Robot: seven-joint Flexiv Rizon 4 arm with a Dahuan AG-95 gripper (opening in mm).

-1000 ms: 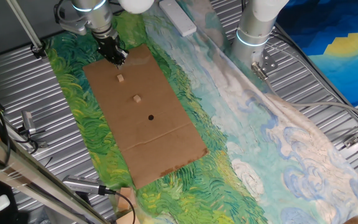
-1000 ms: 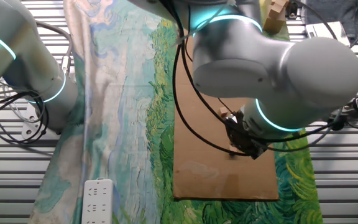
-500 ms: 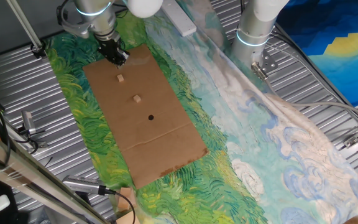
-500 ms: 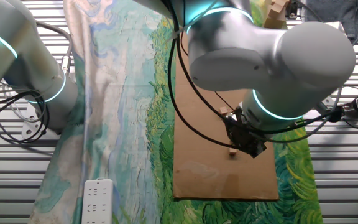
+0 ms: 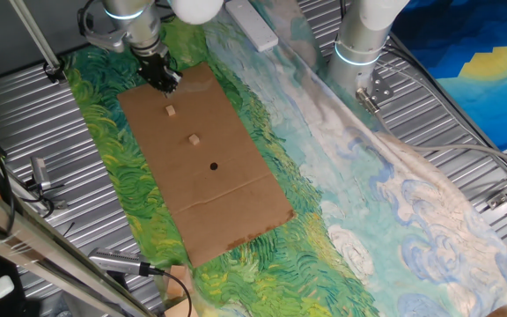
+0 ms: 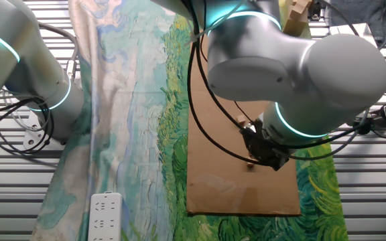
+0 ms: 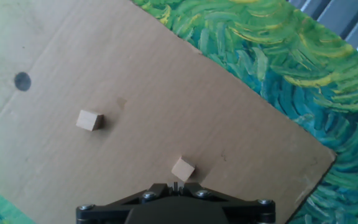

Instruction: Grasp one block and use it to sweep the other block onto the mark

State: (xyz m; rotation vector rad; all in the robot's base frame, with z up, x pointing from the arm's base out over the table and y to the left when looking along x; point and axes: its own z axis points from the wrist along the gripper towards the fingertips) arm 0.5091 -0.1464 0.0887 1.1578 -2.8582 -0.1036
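Two small tan cubes lie on a brown cardboard sheet (image 5: 227, 202). The near cube (image 5: 171, 110) (image 7: 183, 168) is just ahead of my fingertips. The far cube (image 5: 194, 139) (image 7: 90, 120) lies between it and the mark (image 5: 214, 165) (image 7: 22, 81), a small black dot. My gripper (image 5: 162, 79) (image 7: 176, 186) hovers at the far end of the sheet, jaws together and holding nothing. In the other fixed view my gripper (image 6: 263, 157) stands beside one cube (image 6: 250, 163), a second cube (image 6: 240, 120) shows past it, and the mark is hidden by the arm.
The sheet rests on a green and blue painted cloth (image 5: 341, 202). A white power strip (image 5: 253, 26) (image 6: 104, 214) lies on the cloth. A second arm's base (image 5: 359, 44) (image 6: 32, 73) stands beside the cloth. Ribbed metal table surrounds it.
The arm has swayed slightly and come back to nearly the same spot. The cubes have not moved.
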